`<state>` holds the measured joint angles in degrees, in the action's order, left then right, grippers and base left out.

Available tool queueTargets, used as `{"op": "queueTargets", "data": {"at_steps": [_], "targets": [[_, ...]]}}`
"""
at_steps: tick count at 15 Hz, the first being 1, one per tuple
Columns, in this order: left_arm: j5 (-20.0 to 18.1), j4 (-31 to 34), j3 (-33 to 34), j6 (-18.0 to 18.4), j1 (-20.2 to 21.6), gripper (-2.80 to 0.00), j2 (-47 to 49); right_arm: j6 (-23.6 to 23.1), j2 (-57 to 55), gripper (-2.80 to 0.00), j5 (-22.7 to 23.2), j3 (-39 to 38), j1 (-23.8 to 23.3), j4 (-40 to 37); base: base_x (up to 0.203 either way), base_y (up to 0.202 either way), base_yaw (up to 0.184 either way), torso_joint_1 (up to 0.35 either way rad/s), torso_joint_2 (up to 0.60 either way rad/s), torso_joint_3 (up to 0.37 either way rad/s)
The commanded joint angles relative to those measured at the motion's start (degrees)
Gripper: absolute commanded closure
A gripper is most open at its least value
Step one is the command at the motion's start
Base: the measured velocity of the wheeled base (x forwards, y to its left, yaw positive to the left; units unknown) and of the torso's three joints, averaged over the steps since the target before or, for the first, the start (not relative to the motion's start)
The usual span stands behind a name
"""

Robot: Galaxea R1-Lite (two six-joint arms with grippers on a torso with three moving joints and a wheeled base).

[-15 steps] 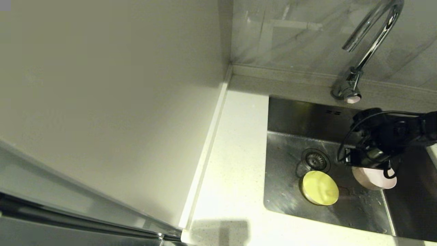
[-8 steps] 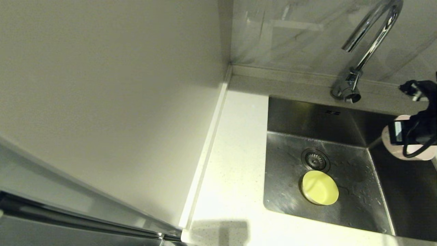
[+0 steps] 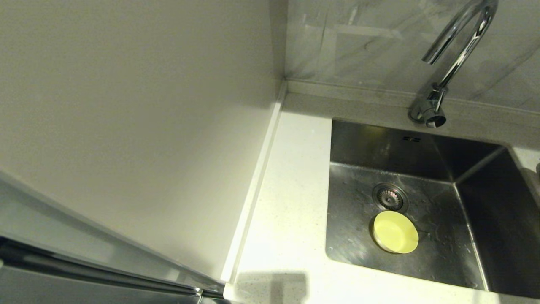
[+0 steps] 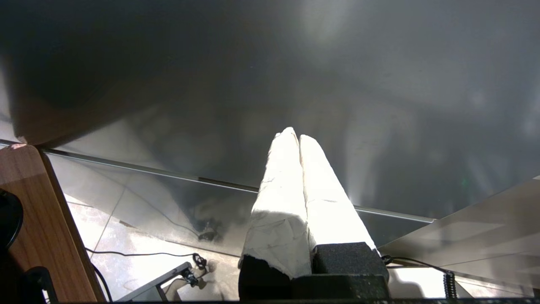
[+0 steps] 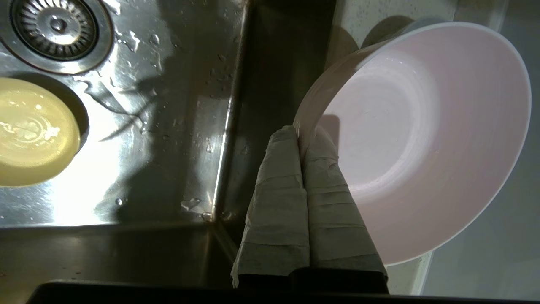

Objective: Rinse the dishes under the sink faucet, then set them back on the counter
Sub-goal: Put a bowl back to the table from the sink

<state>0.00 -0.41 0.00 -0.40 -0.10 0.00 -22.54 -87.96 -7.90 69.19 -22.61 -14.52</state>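
The yellow bowl (image 3: pixel 395 232) (image 5: pixel 29 133) lies in the steel sink (image 3: pixel 438 253) just in front of the drain (image 3: pixel 390 197) (image 5: pixel 55 31). The chrome faucet (image 3: pixel 453 50) arches over the back rim. My right gripper (image 5: pixel 303 131) is out of the head view; in the right wrist view it is shut on the rim of the pale pink bowl (image 5: pixel 422 139), held beyond the sink's right wall over the white counter (image 5: pixel 358 17). My left gripper (image 4: pixel 294 135) hangs parked off the counter, shut on nothing. The pale blue bowl is out of view.
White speckled counter (image 3: pixel 291 202) runs left of the sink, with a raised strip (image 3: pixel 257 181) against a pale wall panel. Grey marbled tiles (image 3: pixel 358 38) stand behind. Water drops dot the sink floor (image 5: pixel 168 105). The left wrist view shows floor, cables and a wooden edge (image 4: pixel 38 219).
My right arm lifted the pink bowl from the sink floor, carried it right past the sink's right wall, and left the head view. The yellow bowl stayed put.
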Motion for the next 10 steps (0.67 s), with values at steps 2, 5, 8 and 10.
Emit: {"op": "queueTargets", "data": {"at_steps": [2,5,8,10], "targets": [[0.0,-0.02,0.18,-0.04,0.01,0.0,0.0,-1.42,-0.83,0.0,-2.18,-0.96,-0.99,0.02,0.0,0.0,0.0,0.0,0.0,0.0],[0.0,-0.02,0.18,-0.04,0.01,0.0,0.0,-4.55,-1.38,0.0,-2.38,-1.21,-4.16,-0.03,0.0,0.0,0.0,0.0,0.0,0.0],[0.0,-0.02,0.18,-0.04,0.01,0.0,0.0,-5.83,-2.96,0.0,-2.38,-2.3,-7.64,-0.07,0.0,0.0,0.0,0.0,0.0,0.0],[0.0,-0.02,0.18,-0.04,0.01,0.0,-0.08,-5.85,-4.72,0.0,-2.38,-2.15,-8.94,0.01,0.0,0.0,0.0,0.0,0.0,0.0]]}}
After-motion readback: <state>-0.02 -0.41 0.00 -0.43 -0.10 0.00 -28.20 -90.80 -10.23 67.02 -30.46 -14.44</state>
